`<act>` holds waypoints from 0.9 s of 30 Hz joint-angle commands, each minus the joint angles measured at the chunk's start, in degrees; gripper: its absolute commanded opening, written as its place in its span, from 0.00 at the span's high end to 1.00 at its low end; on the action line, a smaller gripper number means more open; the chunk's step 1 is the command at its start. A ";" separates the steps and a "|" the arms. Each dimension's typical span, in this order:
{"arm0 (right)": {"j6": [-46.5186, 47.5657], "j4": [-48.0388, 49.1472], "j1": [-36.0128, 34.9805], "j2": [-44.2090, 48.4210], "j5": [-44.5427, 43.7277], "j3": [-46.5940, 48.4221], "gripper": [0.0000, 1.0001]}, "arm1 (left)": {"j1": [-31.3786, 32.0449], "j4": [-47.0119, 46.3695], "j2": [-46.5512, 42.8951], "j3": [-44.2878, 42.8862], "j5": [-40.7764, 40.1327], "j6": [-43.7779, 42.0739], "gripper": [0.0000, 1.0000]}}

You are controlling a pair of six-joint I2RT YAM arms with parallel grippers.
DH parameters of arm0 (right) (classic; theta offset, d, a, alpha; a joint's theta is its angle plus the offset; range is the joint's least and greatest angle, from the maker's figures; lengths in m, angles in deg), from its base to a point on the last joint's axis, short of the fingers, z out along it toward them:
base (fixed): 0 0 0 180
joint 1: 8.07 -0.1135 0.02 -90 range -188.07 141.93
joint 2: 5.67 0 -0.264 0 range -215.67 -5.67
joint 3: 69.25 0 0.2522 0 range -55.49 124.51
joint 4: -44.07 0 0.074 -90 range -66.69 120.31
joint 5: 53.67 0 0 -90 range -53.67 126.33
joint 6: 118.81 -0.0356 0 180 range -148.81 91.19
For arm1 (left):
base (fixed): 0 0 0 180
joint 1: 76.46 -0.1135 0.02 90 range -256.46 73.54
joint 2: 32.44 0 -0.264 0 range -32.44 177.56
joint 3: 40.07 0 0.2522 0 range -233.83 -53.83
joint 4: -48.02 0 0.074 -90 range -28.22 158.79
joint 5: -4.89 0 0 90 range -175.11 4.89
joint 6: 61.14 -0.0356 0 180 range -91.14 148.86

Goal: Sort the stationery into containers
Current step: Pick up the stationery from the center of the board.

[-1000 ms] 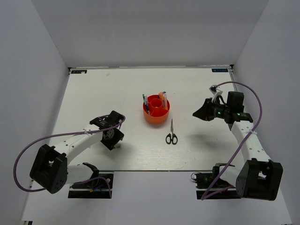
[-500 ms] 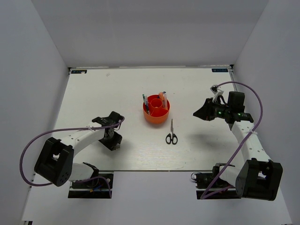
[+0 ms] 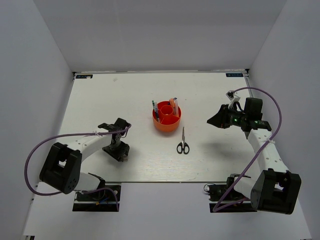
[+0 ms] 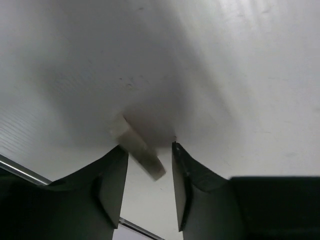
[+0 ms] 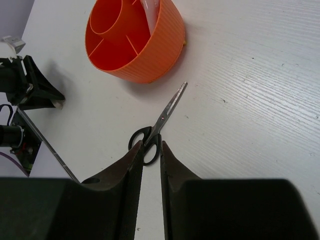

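Note:
The round red-orange tub point(image 3: 166, 119) stands mid-table with two blue pens point(image 3: 155, 109) and an orange-capped white marker point(image 3: 174, 104) upright in its compartments. The highlighter cannot be told apart in there. The black-handled scissors point(image 3: 183, 143) lie flat just right of and nearer than the tub, blades pointing away. My right gripper point(image 3: 212, 120) hovers right of them, narrowly open and empty. In the right wrist view the scissors point(image 5: 157, 127) lie just past the gripper point(image 5: 152, 145), with the tub point(image 5: 135, 42) beyond. My left gripper point(image 3: 120, 150) is open and empty, low over the table's left front.
In the left wrist view a short tan strip point(image 4: 136, 146) lies on the white table between the open fingers point(image 4: 114, 182). The table's near edge point(image 4: 20, 170) runs just behind them. White walls enclose the table on three sides.
My left gripper has shifted slightly toward the near edge and its arm has swung in. The right arm, scissors and tub have barely moved.

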 commanded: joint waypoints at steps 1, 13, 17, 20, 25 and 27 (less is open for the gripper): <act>-0.59 1.40 0.47 0.26 1.81 -0.14 0.76 | -0.32 -2.95 1.86 2.98 -1.09 6.13 0.48; -0.94 1.58 0.91 0.35 2.43 -0.14 0.75 | 0.13 -3.92 2.12 4.21 -1.53 3.68 0.82; -1.03 1.49 1.00 0.44 2.43 -0.23 0.75 | 1.00 -4.18 1.33 -1.31 -1.08 -2.46 1.00; -0.94 1.67 1.09 0.26 2.34 -0.23 0.75 | 3.54 -5.93 0.98 -8.60 -1.26 -12.74 1.00; -0.94 1.67 1.09 0.17 2.08 -0.32 0.74 | 7.76 -14.53 5.36 -23.19 6.46 -33.22 1.00; -0.85 1.75 1.00 0.17 1.81 -0.32 0.74 | 9.78 -12.46 8.86 -32.82 6.04 -39.80 1.00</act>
